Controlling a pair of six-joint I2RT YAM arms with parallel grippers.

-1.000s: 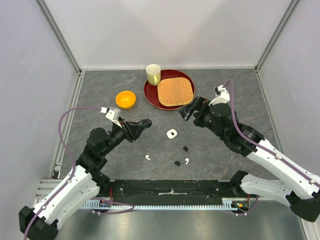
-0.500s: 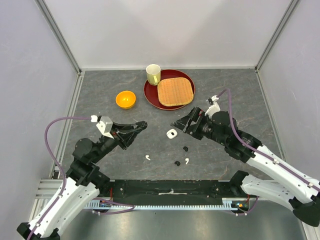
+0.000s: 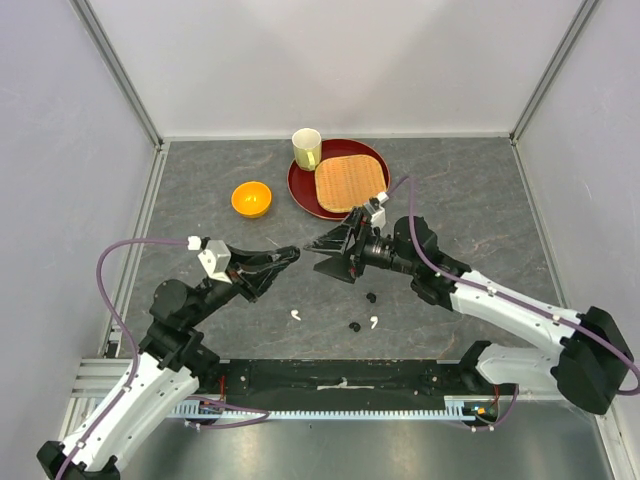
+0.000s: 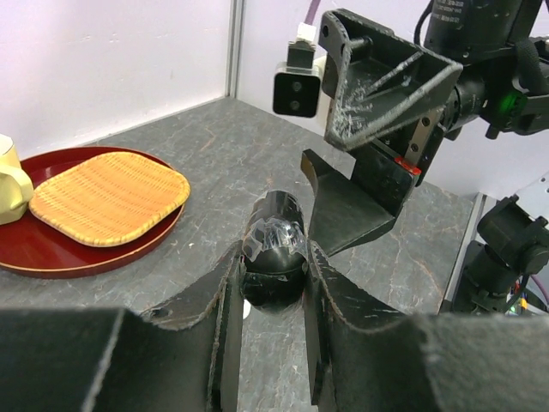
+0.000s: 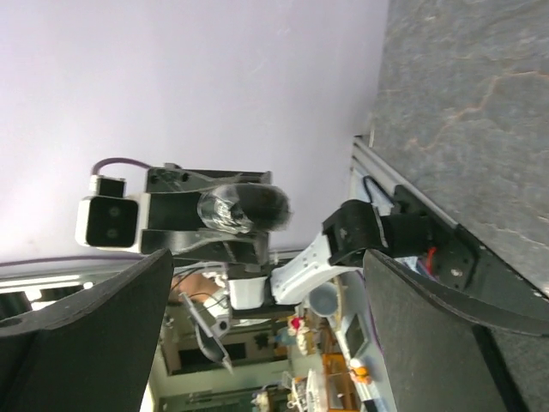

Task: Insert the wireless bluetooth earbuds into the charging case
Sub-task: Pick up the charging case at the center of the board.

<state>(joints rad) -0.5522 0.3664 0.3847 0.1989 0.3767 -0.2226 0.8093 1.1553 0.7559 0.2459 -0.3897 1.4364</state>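
While the left jaws are clenching a glossy black rounded charging case (image 3: 288, 255) above the middle of the grey stone-patterned counter (image 3: 480, 190) in the top view, the right jaws are hanging spread wide just at its 3 o'clock, gripping nothing and pointing toward it. Toward 6 o'clock of both jaws, the tiny white stemmed earbuds (image 3: 297, 316) are lying well apart on the counter, and the tiny black rounded earbuds (image 3: 371, 297) are lying between them, one just beside the right-hand white bud. A small orange bowl (image 3: 251, 198) is sitting at 11 o'clock, and a dark red round plate (image 3: 303, 193) at 12 o'clock is carrying a woven straw mat (image 3: 350, 183) and a cream mug (image 3: 306, 148).

In the left wrist view, the case (image 4: 274, 240) is sitting pinched between the two dark fingers (image 4: 230, 296). The right jaws are gaping just beyond it at 1 o'clock; contact cannot be told. The plate (image 4: 51, 257) and mat (image 4: 107, 197) are lying at 9 o'clock.

In the right wrist view, which is turned sideways, the right jaws are framing the picture, splayed wide, and the case (image 5: 249, 209) is showing blurred just left of the middle in the left jaws.
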